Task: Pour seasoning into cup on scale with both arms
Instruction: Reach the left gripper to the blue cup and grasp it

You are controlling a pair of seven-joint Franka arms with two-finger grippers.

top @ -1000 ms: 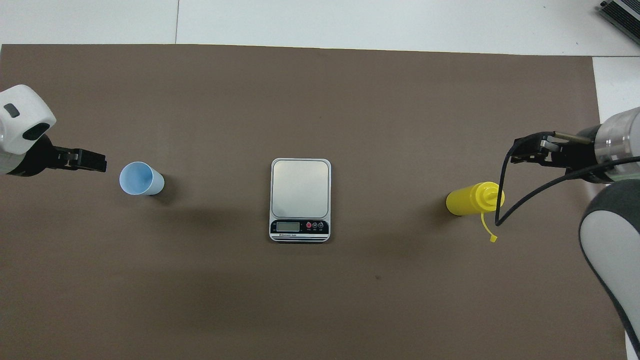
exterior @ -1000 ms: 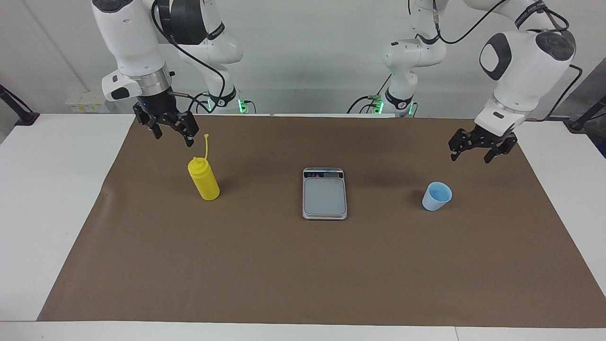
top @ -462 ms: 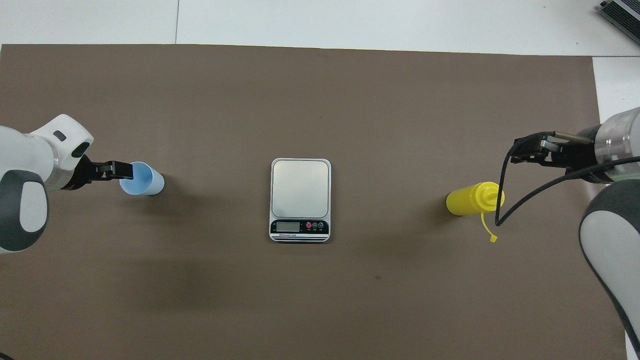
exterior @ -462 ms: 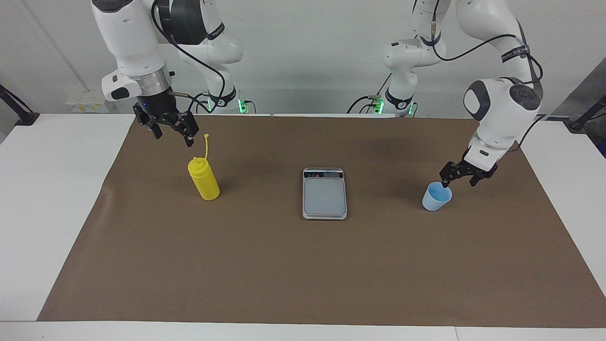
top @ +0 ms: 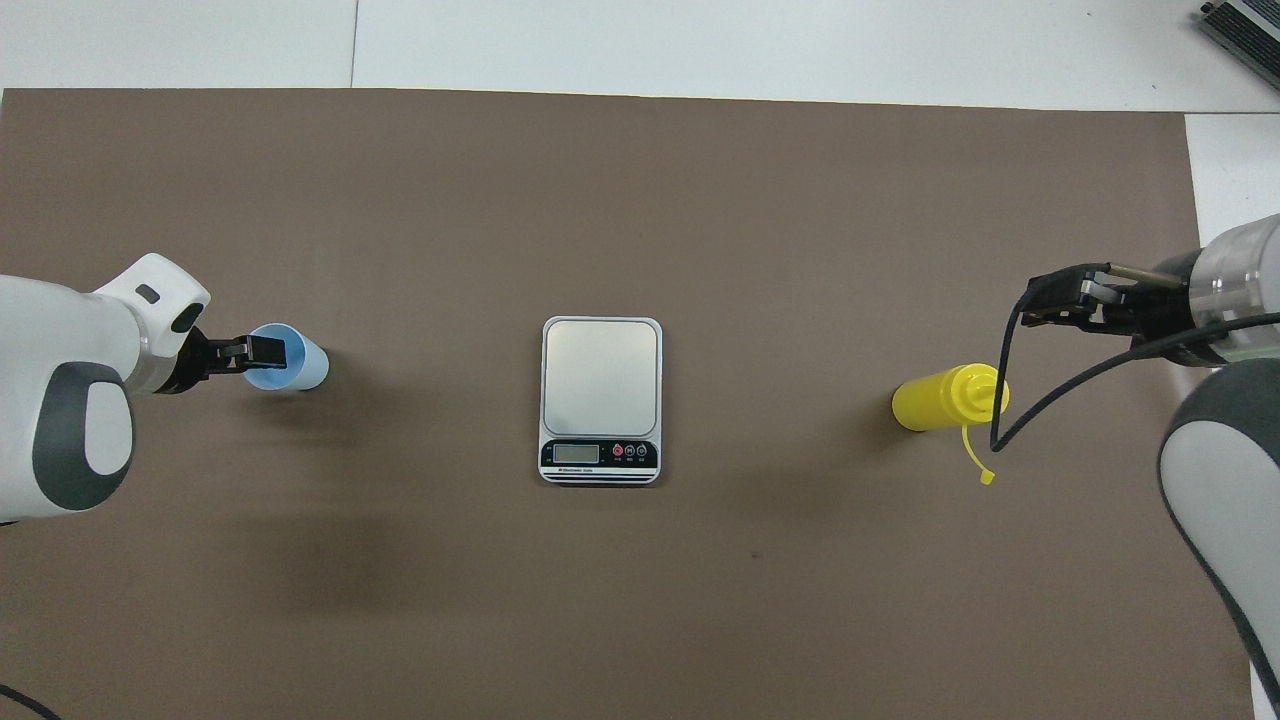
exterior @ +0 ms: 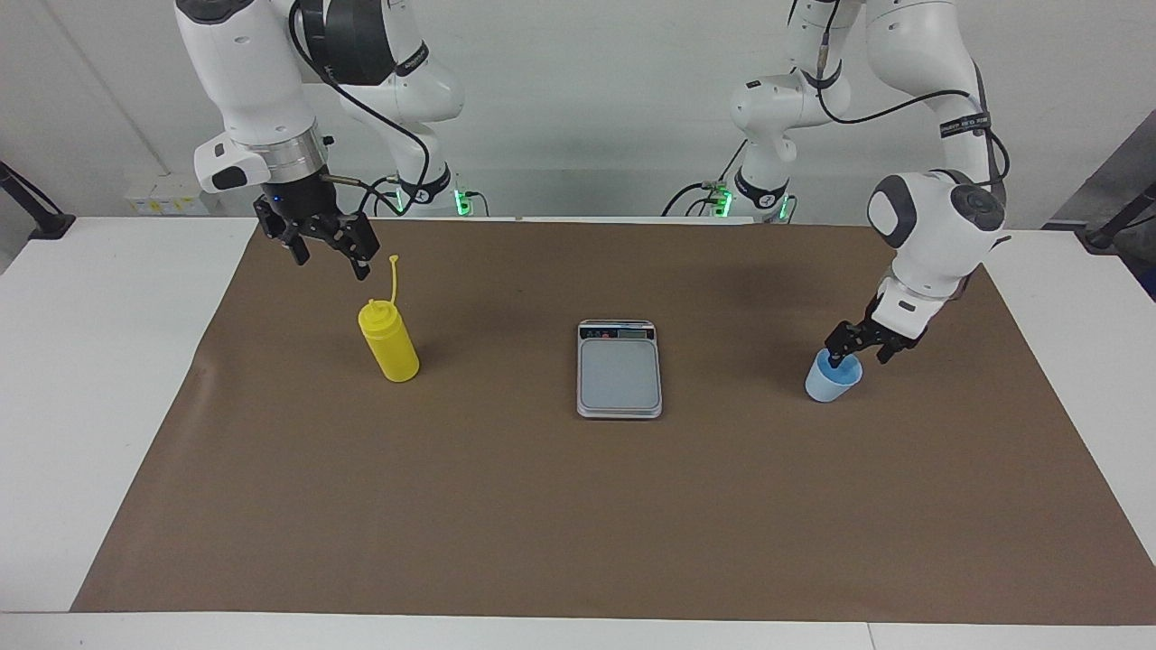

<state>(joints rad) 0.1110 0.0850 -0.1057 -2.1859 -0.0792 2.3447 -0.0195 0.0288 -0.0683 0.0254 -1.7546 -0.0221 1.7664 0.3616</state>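
The yellow seasoning bottle [exterior: 389, 344] stands upright on the brown mat toward the right arm's end, its cap strap sticking up; it also shows in the overhead view [top: 940, 399]. My right gripper [exterior: 330, 259] hangs open and empty over the mat beside the bottle, above its nozzle, and shows in the overhead view [top: 1060, 300]. The pale blue cup [exterior: 826, 386] stands on the mat toward the left arm's end, also in the overhead view [top: 312, 368]. My left gripper [exterior: 858, 356] is low at the cup, open, one finger inside the rim and one outside. The scale [exterior: 619, 375] lies mid-mat with nothing on it.
The brown paper mat [exterior: 542, 524] covers most of the white table [exterior: 99, 379]. The scale's display strip [top: 600, 453] is at the end nearer to the robots. Black cables hang along the right arm near the bottle [top: 1010, 380].
My left arm came down from above the mat to the cup, and its fingers now straddle the rim. The right arm, bottle, cup and scale have not moved.
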